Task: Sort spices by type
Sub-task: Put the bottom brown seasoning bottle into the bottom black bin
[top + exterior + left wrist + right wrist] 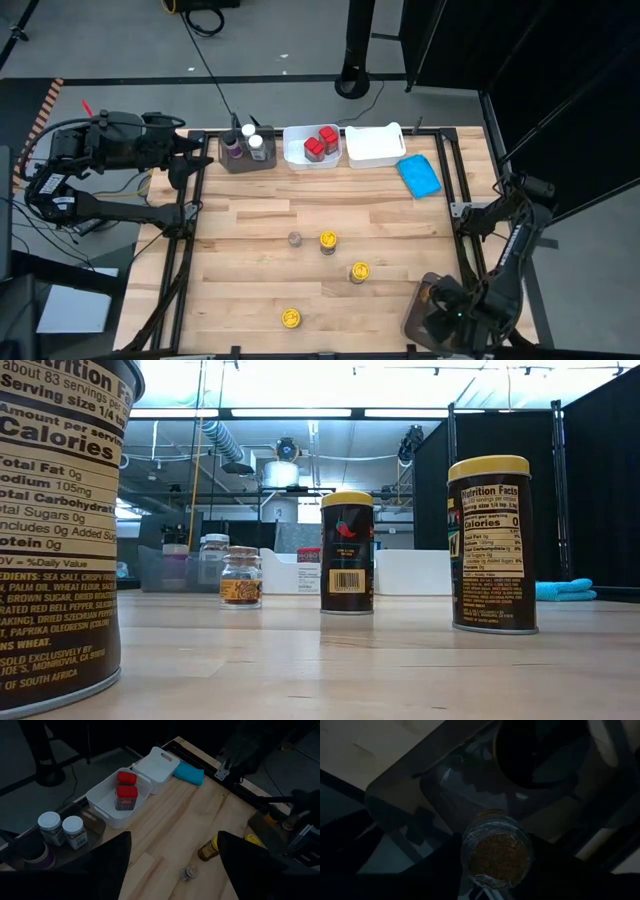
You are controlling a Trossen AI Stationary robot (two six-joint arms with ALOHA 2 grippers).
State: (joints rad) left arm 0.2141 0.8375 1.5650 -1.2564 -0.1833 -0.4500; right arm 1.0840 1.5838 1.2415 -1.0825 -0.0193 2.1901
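Spices are partly sorted — two red-capped jars [320, 143] stand in a white tub [297, 155] and white-capped jars [256, 139] in a grey bin [228, 163]. Three yellow-lidded jars [328, 241] and one small glass jar [295, 238] wait on the table [250, 290]. The right gripper [495, 885] grasps a clear jar [496, 851] above a grey bin [418, 312] at the near right corner — the left gripper [172, 865], released, hovers at the far left

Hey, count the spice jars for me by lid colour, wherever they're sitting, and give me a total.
Yellow lids: 4
Red caps: 2
White caps: 2
Clear glass: 2, one held in the right gripper
Dark purplish jar: 1
Total: 11
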